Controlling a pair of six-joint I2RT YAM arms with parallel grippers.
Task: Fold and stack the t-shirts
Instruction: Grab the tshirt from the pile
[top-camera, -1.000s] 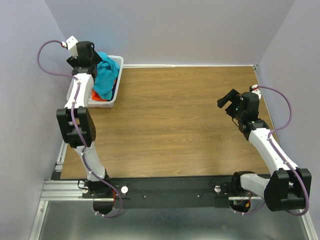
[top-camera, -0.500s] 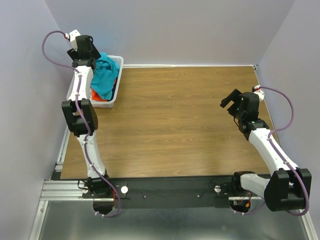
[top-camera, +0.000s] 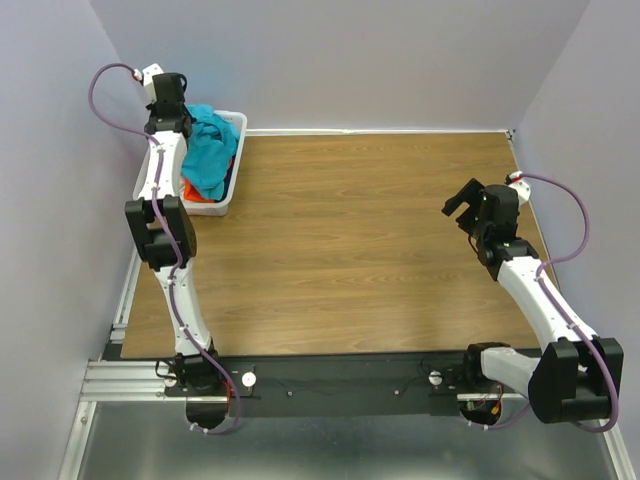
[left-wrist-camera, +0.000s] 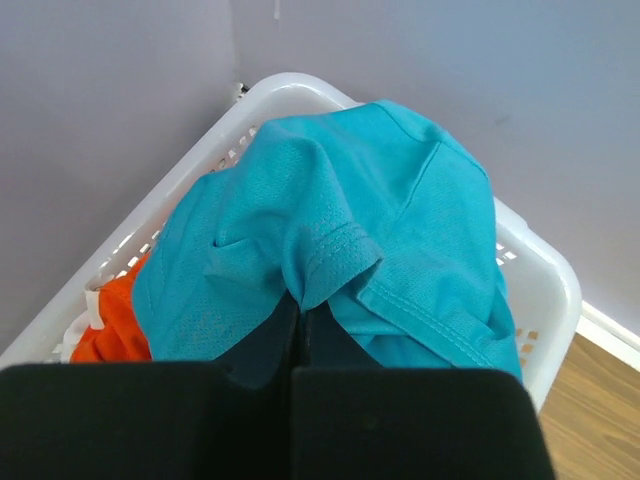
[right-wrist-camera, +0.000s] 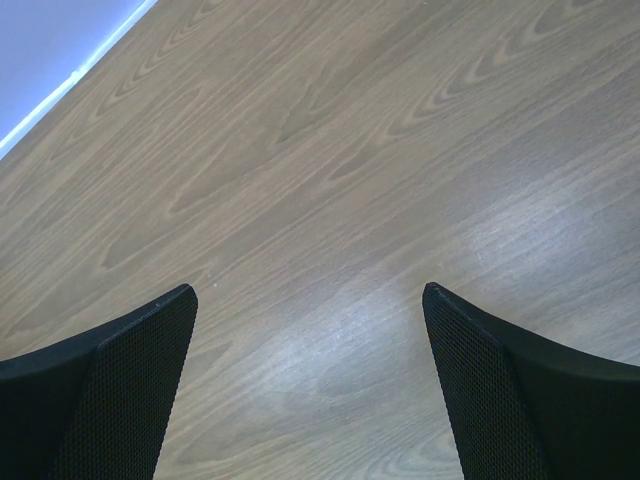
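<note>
At upper left, in the basket (left-wrist-camera: 545, 290), the left gripper (left-wrist-camera: 300, 318) is clamped on a hem fold of the teal t-shirt (left-wrist-camera: 400, 220), apparently clear of the orange t-shirt (left-wrist-camera: 110, 325). The soft, light cloth will drape and trail. The right gripper (right-wrist-camera: 310, 330) hangs open over the table (right-wrist-camera: 330, 150).

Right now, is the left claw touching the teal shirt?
Touching. The left wrist view shows the left claw shut on a fold of the teal shirt, with the cloth pinched between its jaws.
</note>
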